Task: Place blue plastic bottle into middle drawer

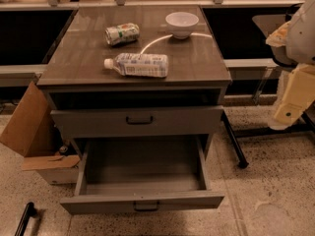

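Note:
The blue plastic bottle [139,65] lies on its side on the cabinet top [88,58], near the front edge, with its white cap pointing left. The middle drawer [142,200] is pulled out wide and its inside shows nothing in it; its dark bar handle faces me. The like grey drawer [98,123] above it is shut. My gripper [291,102] hangs at the far right of the view, beside the cabinet and well apart from the bottle and the drawer, below the white arm.
A crushed green-white can [122,34] and a white bowl [181,24] stand behind the bottle. An open cardboard box [29,129] sits on the floor left of the cabinet. A black slanted leg [234,144] stands at its right.

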`<state>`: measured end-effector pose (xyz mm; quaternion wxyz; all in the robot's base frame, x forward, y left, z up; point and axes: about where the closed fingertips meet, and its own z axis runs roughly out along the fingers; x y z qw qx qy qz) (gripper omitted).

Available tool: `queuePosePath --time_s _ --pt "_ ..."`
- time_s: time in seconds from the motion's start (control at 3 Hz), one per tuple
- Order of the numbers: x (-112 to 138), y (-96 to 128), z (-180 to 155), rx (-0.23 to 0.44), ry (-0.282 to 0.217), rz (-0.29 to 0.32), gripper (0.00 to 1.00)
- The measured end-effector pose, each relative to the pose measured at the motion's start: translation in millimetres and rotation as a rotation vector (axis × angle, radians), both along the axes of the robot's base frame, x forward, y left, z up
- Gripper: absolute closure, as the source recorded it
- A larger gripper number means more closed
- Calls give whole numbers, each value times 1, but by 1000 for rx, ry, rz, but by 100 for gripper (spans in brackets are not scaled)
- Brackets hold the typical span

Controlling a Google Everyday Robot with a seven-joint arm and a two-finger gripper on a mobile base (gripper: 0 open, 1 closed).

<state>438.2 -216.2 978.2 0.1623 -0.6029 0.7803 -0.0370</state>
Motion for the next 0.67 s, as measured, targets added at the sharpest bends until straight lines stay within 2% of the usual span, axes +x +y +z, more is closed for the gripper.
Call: queuePosePath --time_s 0.33,0.67 --pt "0 0 1 1 -4 -1 0" --pt "34 21 0 92 -36 31 0"
